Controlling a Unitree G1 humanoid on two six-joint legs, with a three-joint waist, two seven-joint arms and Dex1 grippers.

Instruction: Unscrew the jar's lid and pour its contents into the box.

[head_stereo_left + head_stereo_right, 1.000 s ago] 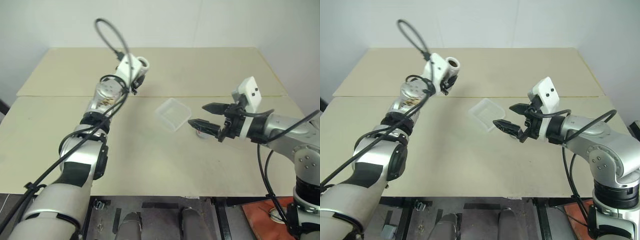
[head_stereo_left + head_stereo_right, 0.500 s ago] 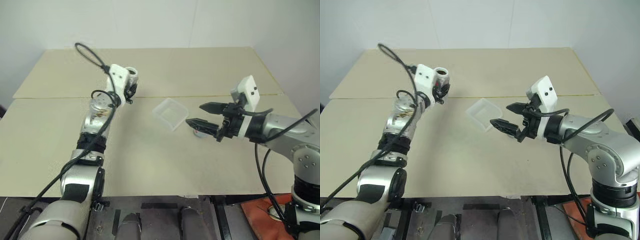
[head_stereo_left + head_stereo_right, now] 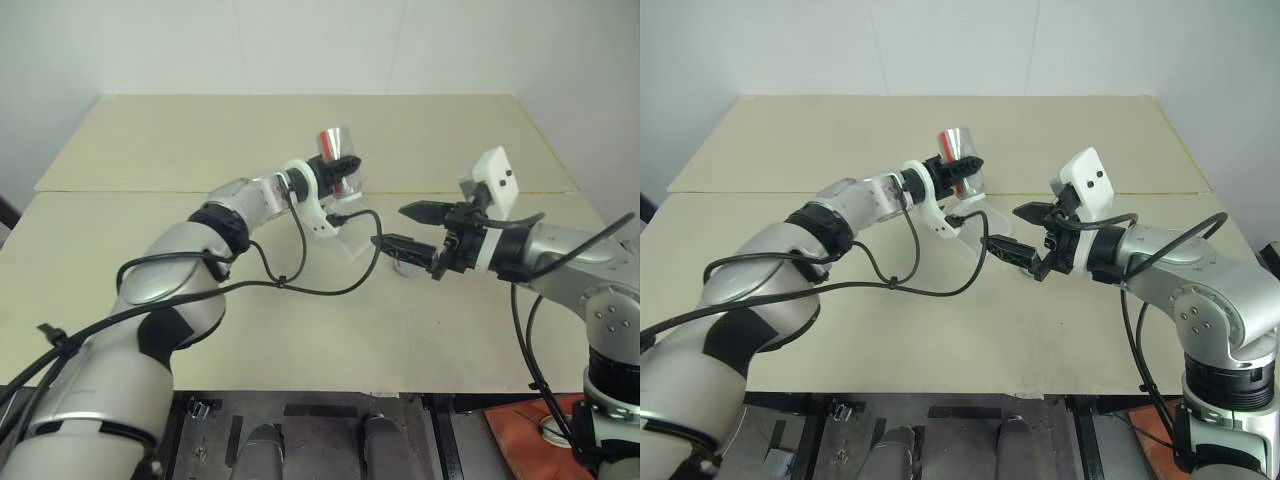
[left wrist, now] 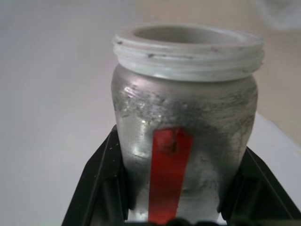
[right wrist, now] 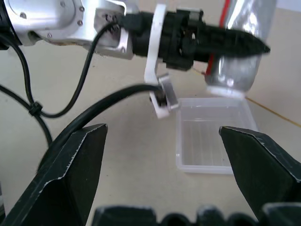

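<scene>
Jar [image 3: 339,166] clamped in left tool [image 3: 343,172] — above box [image 5: 214,141].

The silvery jar [image 4: 186,141] bears a red stripe and white rim; the box [image 5: 214,141] is clear.

The beige table [image 3: 150,300] has a seam across it. On it lie the clear box [image 5: 214,141] and the grey lid [image 3: 404,266], near each other.

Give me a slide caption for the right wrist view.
Left gripper holds the open jar mouth-down over the clear box.
</scene>
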